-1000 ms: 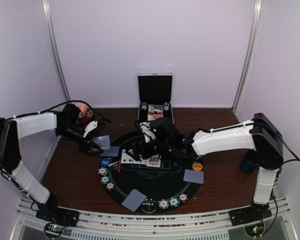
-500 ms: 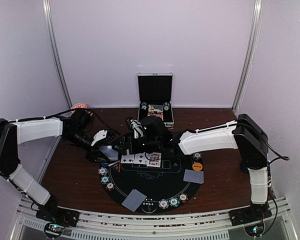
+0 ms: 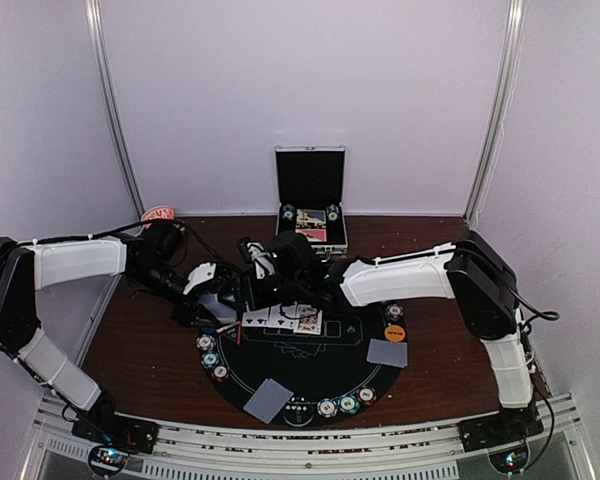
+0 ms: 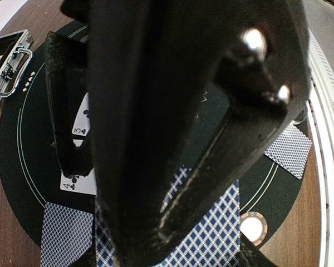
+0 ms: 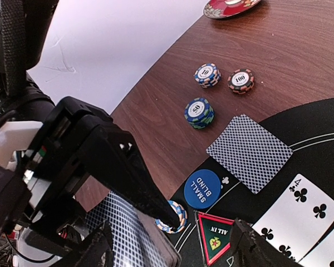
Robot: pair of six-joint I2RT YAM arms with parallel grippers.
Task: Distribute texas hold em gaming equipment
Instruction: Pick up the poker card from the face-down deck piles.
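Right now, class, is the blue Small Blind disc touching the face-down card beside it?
Apart. The right wrist view shows a strip of black mat between the Small Blind disc and the face-down card.

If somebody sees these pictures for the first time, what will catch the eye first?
The round black mat in the middle of the table, with a row of face-up cards across it and chips along its near rim. Over its far left edge the left gripper holds a deck of blue-backed cards, with the right gripper close beside it. Behind stands the open silver case.
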